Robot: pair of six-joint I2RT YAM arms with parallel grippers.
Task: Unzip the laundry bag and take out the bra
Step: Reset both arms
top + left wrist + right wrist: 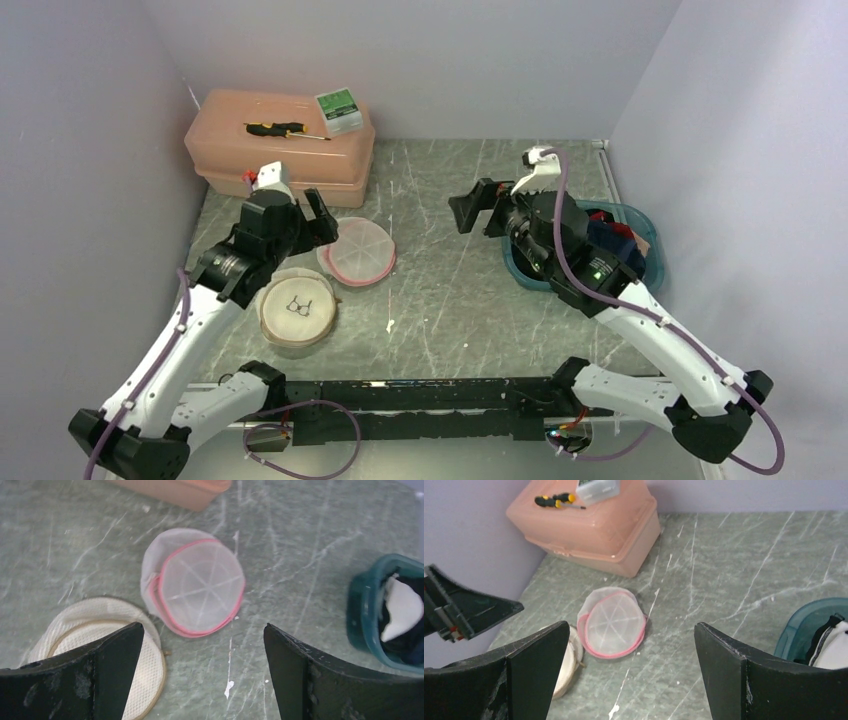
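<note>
Top external view: pink-trimmed mesh laundry bag (357,250) lies on the table (450,290), looks zipped, near the left hand (315,222). Left hand and right hand (478,212) both wide open, empty. Approach step; next move needs finding the zipper pull.
</note>
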